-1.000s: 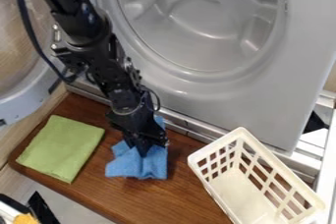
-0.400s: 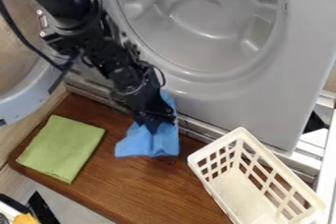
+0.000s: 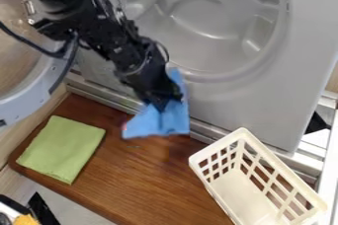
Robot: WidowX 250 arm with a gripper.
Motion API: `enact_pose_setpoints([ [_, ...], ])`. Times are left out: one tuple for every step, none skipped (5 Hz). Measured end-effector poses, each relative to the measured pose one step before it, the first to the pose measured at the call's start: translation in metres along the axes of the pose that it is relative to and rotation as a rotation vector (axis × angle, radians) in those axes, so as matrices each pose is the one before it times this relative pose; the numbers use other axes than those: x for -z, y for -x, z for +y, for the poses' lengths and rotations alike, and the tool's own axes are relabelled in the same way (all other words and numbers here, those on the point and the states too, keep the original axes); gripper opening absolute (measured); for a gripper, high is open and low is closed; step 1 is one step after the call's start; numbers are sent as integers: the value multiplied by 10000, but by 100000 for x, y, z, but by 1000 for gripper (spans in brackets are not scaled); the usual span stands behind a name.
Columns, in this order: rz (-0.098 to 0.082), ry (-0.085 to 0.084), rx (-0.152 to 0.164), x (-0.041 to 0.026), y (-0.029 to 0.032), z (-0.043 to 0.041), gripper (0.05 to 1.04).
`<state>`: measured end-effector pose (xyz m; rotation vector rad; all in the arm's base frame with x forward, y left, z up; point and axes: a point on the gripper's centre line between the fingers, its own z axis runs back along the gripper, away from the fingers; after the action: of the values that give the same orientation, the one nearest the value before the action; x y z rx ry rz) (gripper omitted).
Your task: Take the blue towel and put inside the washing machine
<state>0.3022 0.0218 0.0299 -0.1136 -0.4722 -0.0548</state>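
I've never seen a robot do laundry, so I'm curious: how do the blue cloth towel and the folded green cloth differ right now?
The blue cloth towel hangs from the black two-finger gripper, while the green cloth lies on the brown wooden board. The blue towel is gathered at the top and loosely draped; the green cloth is flat and neatly folded. Both look plain, each in one colour.

Looks like a laundry corner to me. There's a washing machine (image 3: 264, 100) with a big round opening, its see-through door (image 3: 29, 93) open at the left edge, plus an off-white basket (image 3: 237, 189) lower right and a folded green cloth (image 3: 63, 147) on the wooden surface (image 3: 148, 184). Can't tell if it's a home or a lab, though.
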Motion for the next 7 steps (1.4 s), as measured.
enact_pose_setpoints([
  [-649,79,-57,-488,-2043,-24,97],
  [-721,-72,-24,-340,-2543,85,97],
  [-244,26,-73,810,-1758,43,97],
  [-341,28,-6,452,-1833,83,97],
  [256,37,156,1614,58,-434,97],
  [272,-199,150,1688,190,274,97],
  [-79,1,-83,743,-539,183,132],
])
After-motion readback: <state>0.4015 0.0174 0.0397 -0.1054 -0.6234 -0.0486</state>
